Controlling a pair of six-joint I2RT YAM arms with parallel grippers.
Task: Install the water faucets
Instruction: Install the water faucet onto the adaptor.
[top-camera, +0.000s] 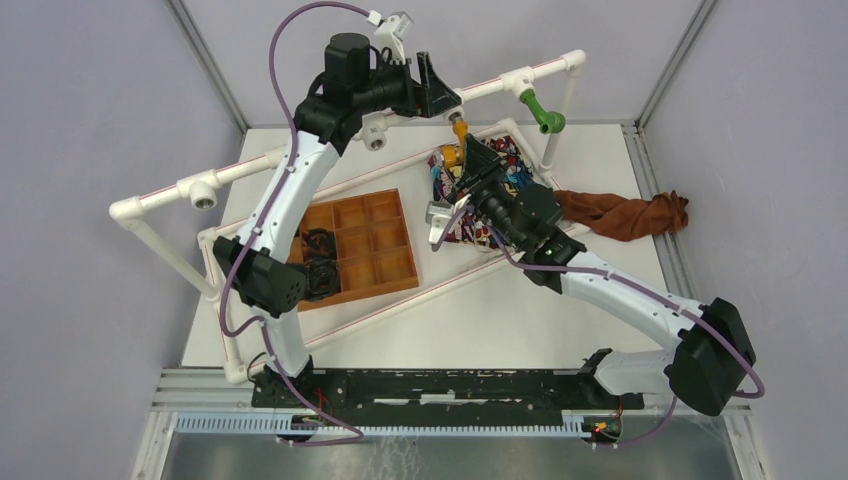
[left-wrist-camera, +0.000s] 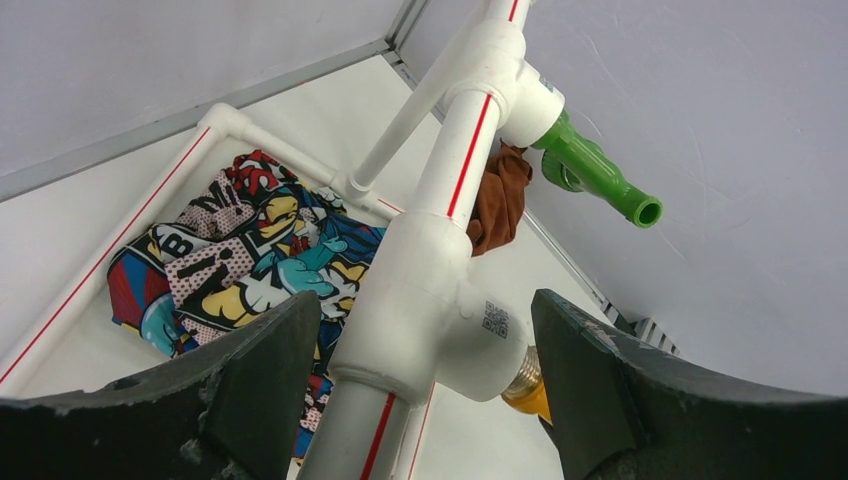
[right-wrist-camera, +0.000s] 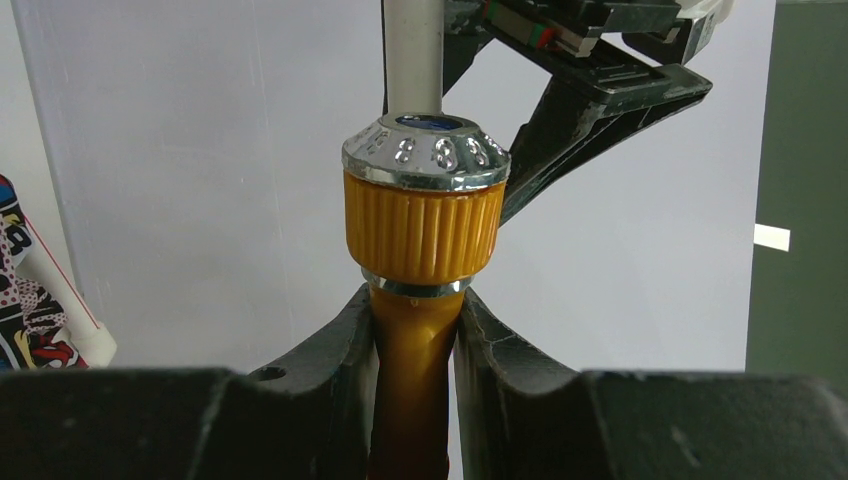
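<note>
The green faucet (top-camera: 541, 112) is screwed into a white T-fitting (top-camera: 519, 83) on the far pipe; it also shows in the left wrist view (left-wrist-camera: 592, 178). The orange-yellow faucet (top-camera: 459, 129) hangs under another T-fitting (left-wrist-camera: 440, 310), and its brass thread (left-wrist-camera: 527, 385) meets the fitting's opening. My right gripper (top-camera: 468, 152) is shut on the faucet's body just below its ribbed knob (right-wrist-camera: 420, 225), with the fingers (right-wrist-camera: 345, 345) pressed on both sides. My left gripper (top-camera: 446, 100) is open and straddles that T-fitting, with its jaws close on each side.
The white pipe frame (top-camera: 300, 150) has two more bare T-fittings (top-camera: 203, 192) (top-camera: 375, 135). An orange compartment tray (top-camera: 397, 268) lies left of centre. A comic-print cloth (top-camera: 505, 160) and a brown cloth (top-camera: 625, 213) lie at the right.
</note>
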